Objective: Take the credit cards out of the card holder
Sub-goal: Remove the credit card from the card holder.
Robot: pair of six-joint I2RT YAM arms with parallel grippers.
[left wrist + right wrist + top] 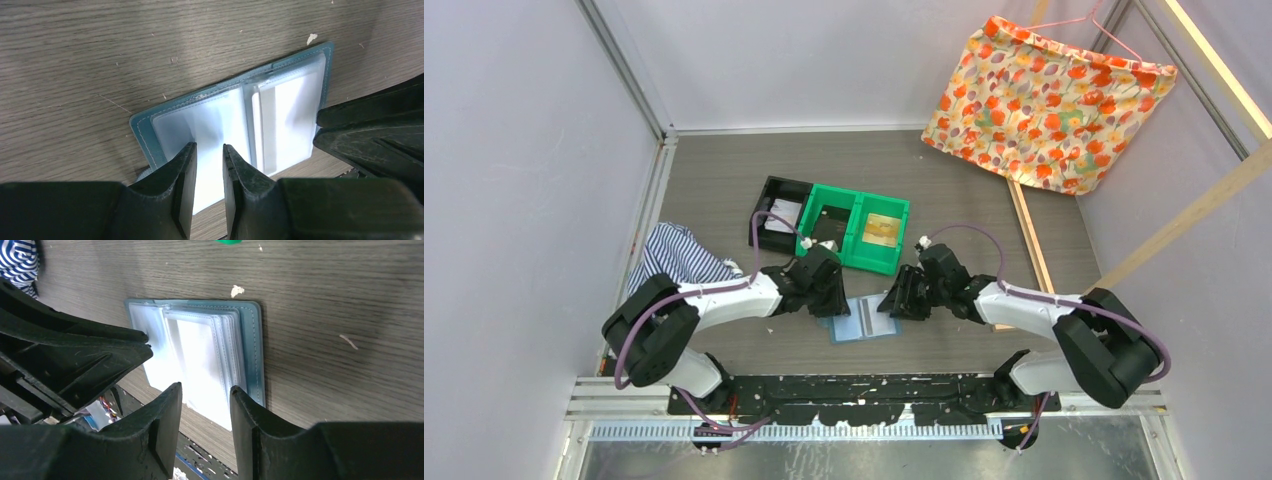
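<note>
The card holder (862, 320) lies open and flat on the table between my two arms, its teal cover (145, 132) down and its clear pocket sleeves (200, 345) facing up. The sleeves glare white, so the credit cards are hidden. My left gripper (834, 305) hovers over the holder's left half, open by a narrow gap (209, 146) with nothing between its fingers. Over the right half, my right gripper (894, 303) stands open a little wider (205, 387), also holding nothing. Each wrist view shows the other gripper close by at its edge.
Just behind the holder stand a green bin (902, 215) with a tan item in it and a black tray (769, 190) holding something white. A striped cloth (679, 258) lies at the left. A floral cloth (1044, 100) hangs at the back right, and a wooden slat (1029, 235) lies on the right.
</note>
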